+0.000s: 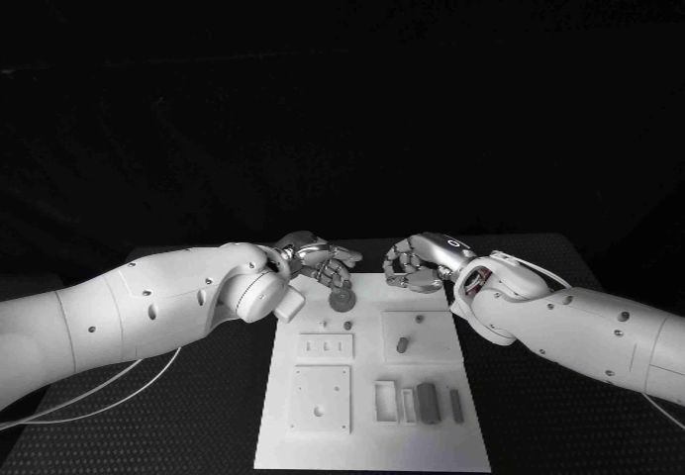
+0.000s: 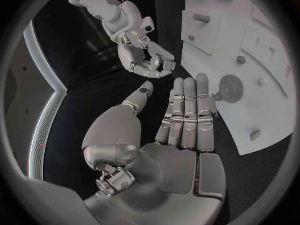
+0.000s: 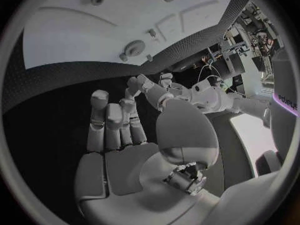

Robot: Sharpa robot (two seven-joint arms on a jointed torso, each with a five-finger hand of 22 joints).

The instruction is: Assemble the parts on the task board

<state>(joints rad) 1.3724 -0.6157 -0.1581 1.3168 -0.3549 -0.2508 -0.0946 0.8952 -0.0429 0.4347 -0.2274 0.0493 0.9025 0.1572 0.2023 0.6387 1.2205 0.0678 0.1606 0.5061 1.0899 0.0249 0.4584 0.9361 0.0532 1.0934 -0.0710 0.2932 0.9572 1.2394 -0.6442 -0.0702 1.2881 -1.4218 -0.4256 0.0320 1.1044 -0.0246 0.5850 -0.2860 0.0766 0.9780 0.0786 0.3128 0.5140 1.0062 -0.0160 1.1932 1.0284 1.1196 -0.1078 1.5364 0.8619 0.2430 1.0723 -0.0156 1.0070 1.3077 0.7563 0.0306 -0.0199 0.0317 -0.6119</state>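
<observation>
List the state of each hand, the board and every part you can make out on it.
left hand: partly open, fingers bent, holding nothing, at the board's far edge.
right hand: partly closed, empty, near the far edge.
task board: flat on the table.
round disc part: lying flat near the left hand's fingertips.
dark bar parts: lying at the board's near right.
</observation>
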